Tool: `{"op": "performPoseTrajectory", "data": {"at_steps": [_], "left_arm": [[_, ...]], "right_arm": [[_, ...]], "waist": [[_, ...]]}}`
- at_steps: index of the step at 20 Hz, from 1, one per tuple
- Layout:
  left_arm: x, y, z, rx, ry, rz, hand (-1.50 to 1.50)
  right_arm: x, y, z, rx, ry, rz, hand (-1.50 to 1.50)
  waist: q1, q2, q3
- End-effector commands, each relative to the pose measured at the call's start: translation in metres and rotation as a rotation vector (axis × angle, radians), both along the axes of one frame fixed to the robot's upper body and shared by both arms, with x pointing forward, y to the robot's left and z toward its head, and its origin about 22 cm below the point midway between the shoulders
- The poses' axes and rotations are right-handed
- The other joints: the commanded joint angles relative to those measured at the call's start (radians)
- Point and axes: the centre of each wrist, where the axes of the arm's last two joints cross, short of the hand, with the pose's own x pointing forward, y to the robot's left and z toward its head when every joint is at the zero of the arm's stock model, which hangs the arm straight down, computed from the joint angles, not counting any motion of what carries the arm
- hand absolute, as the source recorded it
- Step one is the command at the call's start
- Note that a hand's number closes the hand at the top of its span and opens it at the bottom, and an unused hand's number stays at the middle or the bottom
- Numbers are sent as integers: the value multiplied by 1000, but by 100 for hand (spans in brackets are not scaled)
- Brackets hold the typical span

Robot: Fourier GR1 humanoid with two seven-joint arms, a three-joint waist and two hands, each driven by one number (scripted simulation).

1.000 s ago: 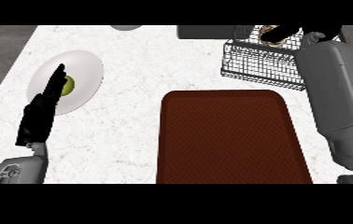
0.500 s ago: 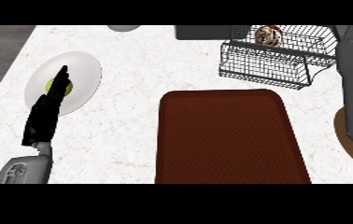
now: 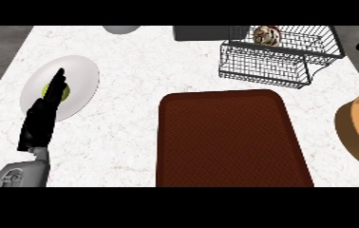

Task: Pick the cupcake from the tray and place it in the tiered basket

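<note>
Brown and flat, the tray (image 3: 228, 141) lies on the near side of the white speckled surface (image 3: 140, 80) in the head view, a little right of the middle. Just beyond it and to the right stands the black wire tiered basket (image 3: 259, 66). The cupcake (image 3: 266, 34) sits in the basket's upper, farther tier, well apart from the tray. On the left side of the surface lies a white plate (image 3: 81, 74) with a small yellow-green thing (image 3: 65, 95) on it. The left hand (image 3: 42, 118) comes in from the near left on its grey forearm (image 3: 22, 173). It is released, its black fingers straight and pointing away over the plate and across the yellow-green thing, curled round nothing. At the far edge show a pale grey rounded thing (image 3: 123, 29) and, beside the basket, a dark grey block (image 3: 203, 33). A tan rounded shape (image 3: 348, 127) cuts in at the right edge.
</note>
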Motion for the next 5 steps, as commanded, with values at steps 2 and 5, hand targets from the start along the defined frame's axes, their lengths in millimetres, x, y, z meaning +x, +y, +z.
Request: {"op": "performPoseTrajectory", "data": {"at_steps": [2, 5], "left_arm": [[2, -9, -5, -9, 10, 3, 0], [7, 13, 13, -1, -14, 2, 0]], "right_arm": [[-71, -41, 13, 24, -41, 18, -150], [-102, -75, -26, 65, -97, 22, -150]], "waist": [[-5, 1, 0], [2, 5, 1]]}}
